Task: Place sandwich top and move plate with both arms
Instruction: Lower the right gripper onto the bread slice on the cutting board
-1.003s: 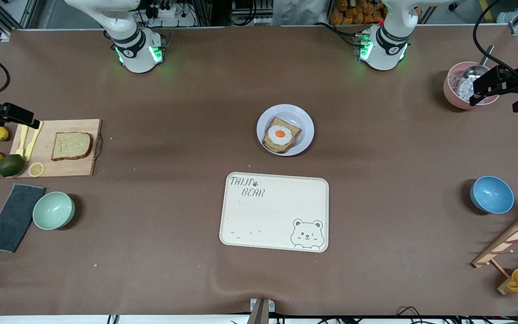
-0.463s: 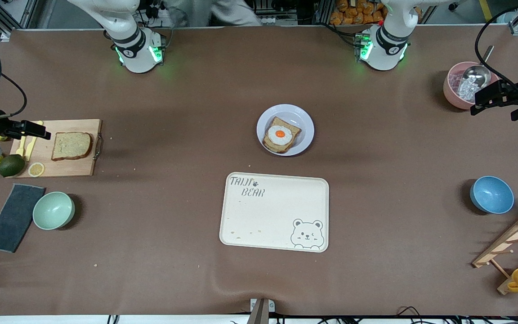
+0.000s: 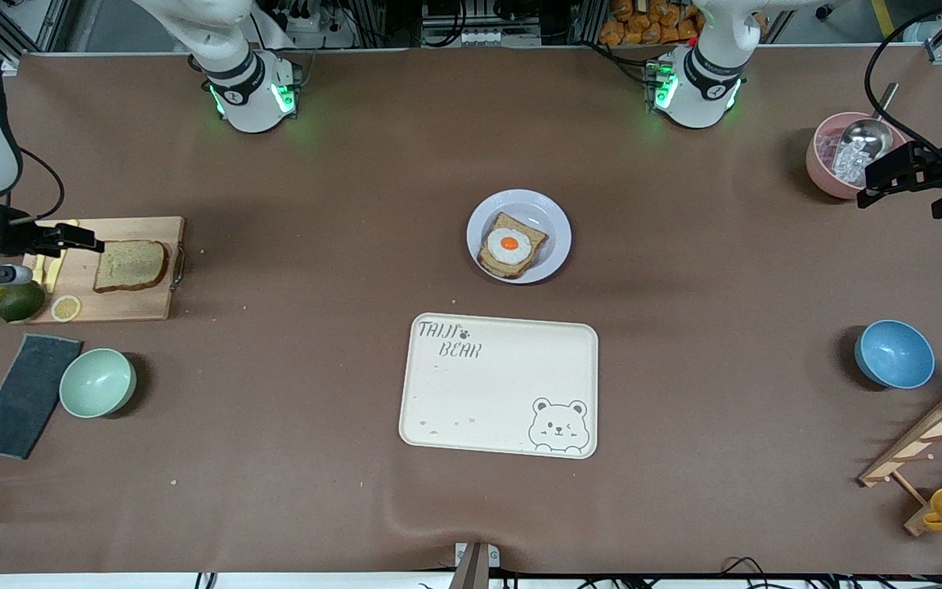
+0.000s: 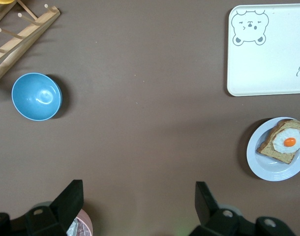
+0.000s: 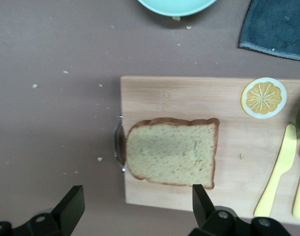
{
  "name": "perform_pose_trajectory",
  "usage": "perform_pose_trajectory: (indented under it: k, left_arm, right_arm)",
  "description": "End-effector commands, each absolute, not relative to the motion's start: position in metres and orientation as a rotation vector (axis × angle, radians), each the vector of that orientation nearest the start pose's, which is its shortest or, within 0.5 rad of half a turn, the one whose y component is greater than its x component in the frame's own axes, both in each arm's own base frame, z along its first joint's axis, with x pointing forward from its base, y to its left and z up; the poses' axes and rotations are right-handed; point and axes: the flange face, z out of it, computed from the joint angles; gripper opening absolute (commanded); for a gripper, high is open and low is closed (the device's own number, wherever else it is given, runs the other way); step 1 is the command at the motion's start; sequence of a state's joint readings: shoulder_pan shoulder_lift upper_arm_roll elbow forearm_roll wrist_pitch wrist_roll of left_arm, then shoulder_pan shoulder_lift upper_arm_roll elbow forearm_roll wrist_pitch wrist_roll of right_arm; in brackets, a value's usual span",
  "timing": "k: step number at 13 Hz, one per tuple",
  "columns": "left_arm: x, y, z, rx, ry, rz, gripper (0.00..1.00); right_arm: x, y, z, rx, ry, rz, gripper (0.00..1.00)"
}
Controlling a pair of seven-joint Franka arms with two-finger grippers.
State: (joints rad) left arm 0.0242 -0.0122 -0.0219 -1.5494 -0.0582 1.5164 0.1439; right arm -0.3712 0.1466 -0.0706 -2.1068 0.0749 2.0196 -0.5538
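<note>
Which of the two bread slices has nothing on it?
The bread slice on the wooden cutting board, toward the right arm's end of the table, is bare. The other slice, on the round plate, carries a fried egg.

Light was even and diffuse from overhead, fairly bright across the brown tabletop (image 3: pixel 684 393). Shadows were soft and short: a dark crescent beside the blue bowl (image 3: pixel 894 353), another beside the green bowl (image 3: pixel 97 382), a faint smudge under the plate (image 3: pixel 518 236). Broad, blurred arm shadows crossed the tabletop near the plate. Green glow from the arm bases tinted the surface beside them. Mild sheen showed inside the blue bowl and on the metal scoop (image 3: pixel 862 133). Front view was sharp. The wrist views were slightly softer, with the tool fingers (image 5: pixel 71 209) dark and underexposed at the frame edge.
</note>
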Motion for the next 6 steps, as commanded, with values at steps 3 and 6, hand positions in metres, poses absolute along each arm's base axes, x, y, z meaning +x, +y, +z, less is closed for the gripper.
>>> perform_pose_trajectory:
  k: [3, 6]
  left_arm:
    - [0.542, -0.010, 0.646, -3.203, 0.267, -0.007, 1.00]
    - [0.542, -0.018, 0.645, -3.203, 0.274, -0.003, 1.00]
  right_arm:
    - [0.483, -0.265, 0.277, -2.939, -0.121, 0.253, 0.83]
    - [0.472, -0.288, 0.245, -2.937, -0.077, 0.257, 0.81]
